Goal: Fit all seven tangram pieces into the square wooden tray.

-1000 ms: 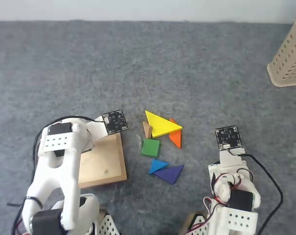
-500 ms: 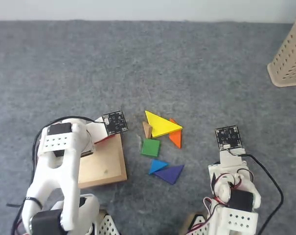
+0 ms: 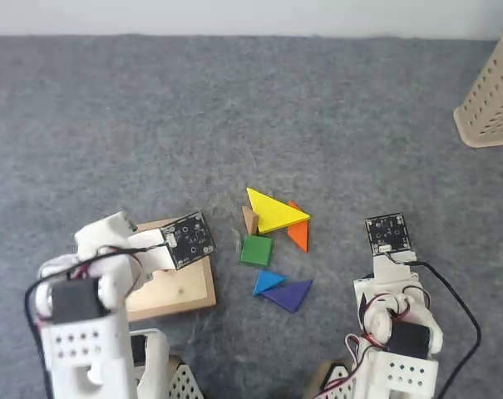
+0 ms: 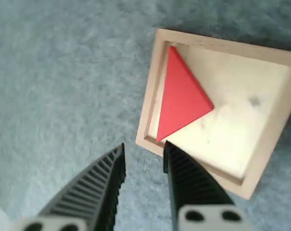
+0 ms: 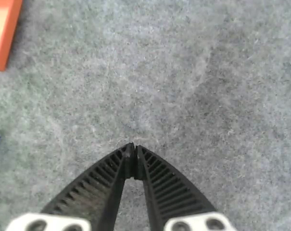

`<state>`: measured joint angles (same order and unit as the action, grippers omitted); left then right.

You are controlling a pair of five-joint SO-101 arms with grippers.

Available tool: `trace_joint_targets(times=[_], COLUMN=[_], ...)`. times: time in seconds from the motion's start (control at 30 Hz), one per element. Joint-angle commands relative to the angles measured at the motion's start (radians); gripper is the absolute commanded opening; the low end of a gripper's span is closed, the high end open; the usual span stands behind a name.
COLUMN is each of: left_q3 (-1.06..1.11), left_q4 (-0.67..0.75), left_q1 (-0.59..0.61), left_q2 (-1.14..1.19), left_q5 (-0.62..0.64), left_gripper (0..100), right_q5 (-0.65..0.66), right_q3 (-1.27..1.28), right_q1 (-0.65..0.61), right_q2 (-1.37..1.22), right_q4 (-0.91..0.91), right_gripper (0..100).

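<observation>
Currently one red triangle [image 4: 183, 98] in tray [image 4: 222, 44], six pieces [image 3: 256, 250] outside.

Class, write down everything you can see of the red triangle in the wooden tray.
The red triangle is a flat, smooth piece of even red, seemingly painted wood, with three sharp corners. It lies flat on the floor of the square wooden tray, its longest edge along one inner wall and one tip near a corner. No other piece touches it. The left claw is open and apart from it, beyond the tray's rim.
</observation>
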<state>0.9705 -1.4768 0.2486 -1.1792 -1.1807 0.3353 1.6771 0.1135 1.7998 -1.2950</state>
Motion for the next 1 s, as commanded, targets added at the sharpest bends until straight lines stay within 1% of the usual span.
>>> trace_joint_targets(times=[0.0,0.07,0.1,0.23,0.43,0.5,0.67,0.87,0.97], left_q3=[0.082,0.117,0.125,0.122,0.036,0.018,0.004,0.054,0.05], left_q4=[0.146,0.219,0.239,0.25,0.27,0.272,0.275,0.419,0.443], left_q1=[0.092,0.183,0.218,0.233,0.236,0.235,0.235,0.233,0.233], left_q2=[0.04,0.126,0.178,0.39,0.658,0.729,0.836,0.896,0.922], left_q5=[0.4,0.568,0.603,0.684,0.804,0.824,0.822,0.827,0.827], left_gripper=[12,12,12,12,12,12,12,12,12], right_q5=[0.012,0.012,0.012,0.012,0.012,0.012,0.012,0.012,0.012], right_q3=[0.006,0.006,0.006,0.006,0.006,0.006,0.006,0.006,0.006], right_q1=[0.012,0.012,0.012,0.012,0.012,0.012,0.012,0.012,0.012], right_q2=[0.015,0.015,0.015,0.015,0.015,0.015,0.015,0.015,0.015], right_q4=[0.013,0.013,0.013,0.013,0.013,0.013,0.013,0.013,0.013], right_gripper=[0.6,0.6,0.6,0.6,0.6,0.6,0.6,0.6,0.6])
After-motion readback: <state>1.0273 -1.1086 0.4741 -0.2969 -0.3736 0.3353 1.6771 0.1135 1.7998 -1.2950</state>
